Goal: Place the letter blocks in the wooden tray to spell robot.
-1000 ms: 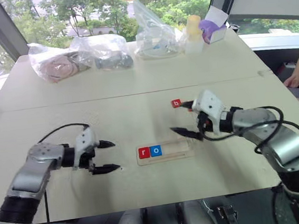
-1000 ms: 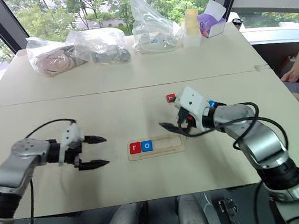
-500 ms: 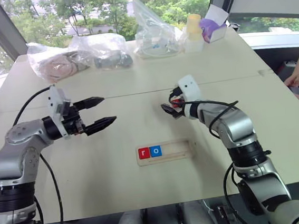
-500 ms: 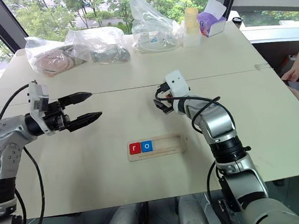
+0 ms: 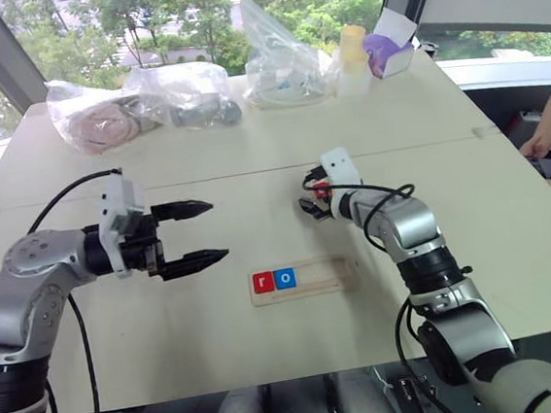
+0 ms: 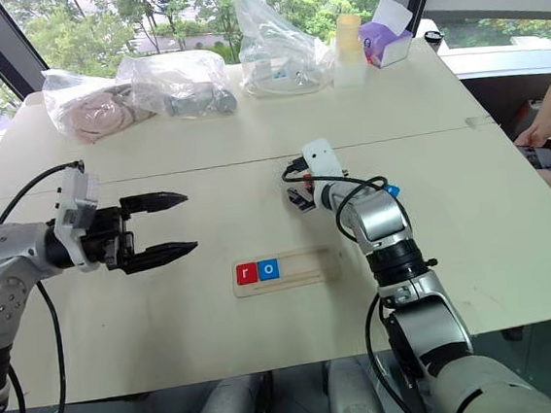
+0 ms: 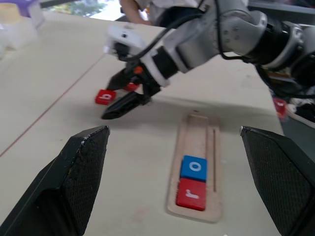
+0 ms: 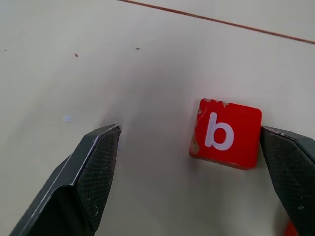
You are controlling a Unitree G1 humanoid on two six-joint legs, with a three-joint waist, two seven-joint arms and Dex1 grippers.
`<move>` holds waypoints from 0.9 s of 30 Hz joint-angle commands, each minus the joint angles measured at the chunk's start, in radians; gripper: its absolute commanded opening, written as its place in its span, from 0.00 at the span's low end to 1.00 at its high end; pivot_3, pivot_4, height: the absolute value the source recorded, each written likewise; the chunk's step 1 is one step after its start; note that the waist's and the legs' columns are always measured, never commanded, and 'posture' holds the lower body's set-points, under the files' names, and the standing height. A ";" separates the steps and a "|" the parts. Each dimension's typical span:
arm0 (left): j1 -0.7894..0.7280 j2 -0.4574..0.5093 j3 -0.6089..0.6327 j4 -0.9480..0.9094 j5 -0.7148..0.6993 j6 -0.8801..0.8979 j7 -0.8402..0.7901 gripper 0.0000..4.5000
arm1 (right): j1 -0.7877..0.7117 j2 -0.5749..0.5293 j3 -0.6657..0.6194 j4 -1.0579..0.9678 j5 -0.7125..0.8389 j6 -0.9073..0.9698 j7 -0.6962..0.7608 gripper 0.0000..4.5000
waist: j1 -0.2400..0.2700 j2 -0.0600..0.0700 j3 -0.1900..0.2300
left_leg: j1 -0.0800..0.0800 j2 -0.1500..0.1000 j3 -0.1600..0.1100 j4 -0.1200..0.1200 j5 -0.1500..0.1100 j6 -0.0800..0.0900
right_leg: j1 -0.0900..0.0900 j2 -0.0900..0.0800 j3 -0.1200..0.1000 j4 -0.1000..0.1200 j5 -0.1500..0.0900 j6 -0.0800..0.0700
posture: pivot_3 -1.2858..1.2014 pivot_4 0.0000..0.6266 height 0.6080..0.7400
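The right tool point(image 8: 192, 172) was spread around the red b block point(image 8: 226, 133), which sat against one finger; recentring was advisable before pinching.

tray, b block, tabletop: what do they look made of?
Wooden tray: pale unfinished-looking wood, faint grain, routed groove.
b block: red painted or coated tile, semi-gloss, white printed letter; chipped edges show a paler core, possibly wood, can't confirm.
Tabletop: smooth matte cream surface, likely laminate; a thin dark seam runs across it.
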 commanded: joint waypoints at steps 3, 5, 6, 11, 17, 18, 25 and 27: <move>0.016 0.037 -0.002 -0.034 -0.006 -0.012 -0.040 0.99 | -0.050 0.031 -0.037 0.030 0.000 0.001 -0.017 0.94 | 0.000 0.000 0.000 | 0.000 0.000 0.000 0.000 0.000 0.000 | 0.000 0.000 0.000 0.000 0.000 0.000 | 0.52 0.24 1.00; 0.015 0.037 -0.005 -0.028 0.000 -0.019 -0.042 1.00 | -0.053 0.036 -0.044 0.033 0.000 0.011 -0.023 0.80 | 0.001 0.000 0.000 | 0.000 0.000 0.000 0.000 0.000 0.000 | 0.000 0.000 0.000 0.000 0.000 0.000 | 0.52 0.24 1.00; 0.011 0.033 -0.010 -0.025 0.003 -0.021 -0.040 1.00 | -0.053 0.037 -0.046 0.033 -0.002 0.014 -0.025 0.71 | 0.001 0.000 0.000 | 0.000 0.000 0.000 0.000 0.000 0.000 | 0.000 0.000 0.000 0.000 0.000 0.000 | 0.52 0.24 1.00; 0.002 0.018 -0.030 -0.026 0.009 -0.027 -0.032 1.00 | -0.042 0.033 -0.043 0.014 -0.008 0.036 -0.026 0.26 | 0.000 0.000 0.000 | 0.000 0.000 0.000 0.000 0.000 0.000 | 0.000 0.000 0.000 0.000 0.000 0.000 | 0.52 0.24 1.00; 0.034 0.018 -0.088 -0.046 0.052 -0.068 -0.064 1.00 | 0.005 -0.035 -0.032 -0.185 -0.009 0.141 -0.009 0.26 | 0.003 0.001 0.000 | 0.000 0.000 0.000 0.000 0.000 0.000 | 0.000 0.000 0.000 0.000 0.000 0.000 | 0.52 0.24 1.00; 0.044 0.015 -0.099 -0.055 0.055 -0.073 -0.066 1.00 | 0.023 -0.055 -0.042 -0.261 0.003 0.190 -0.002 0.26 | 0.003 0.001 0.000 | 0.000 0.000 0.000 0.000 0.000 0.000 | 0.000 -0.001 0.000 0.000 0.000 0.000 | 0.52 0.24 1.00; 0.068 -0.014 -0.172 -0.064 0.067 -0.110 -0.096 1.00 | 0.250 -0.220 -0.226 -0.910 0.135 0.663 0.078 0.26 | 0.011 0.001 0.000 | -0.006 0.000 -0.001 0.001 0.000 0.000 | -0.004 -0.001 -0.001 0.000 0.000 0.000 | 0.52 0.24 1.00; 0.076 -0.020 -0.187 -0.066 0.076 -0.126 -0.103 1.00 | 0.350 -0.236 -0.277 -1.004 0.162 0.686 0.084 0.26 | 0.011 0.000 0.000 | -0.006 0.000 -0.001 0.001 0.000 0.000 | -0.004 -0.001 -0.001 -0.001 0.000 0.000 | 0.52 0.24 1.00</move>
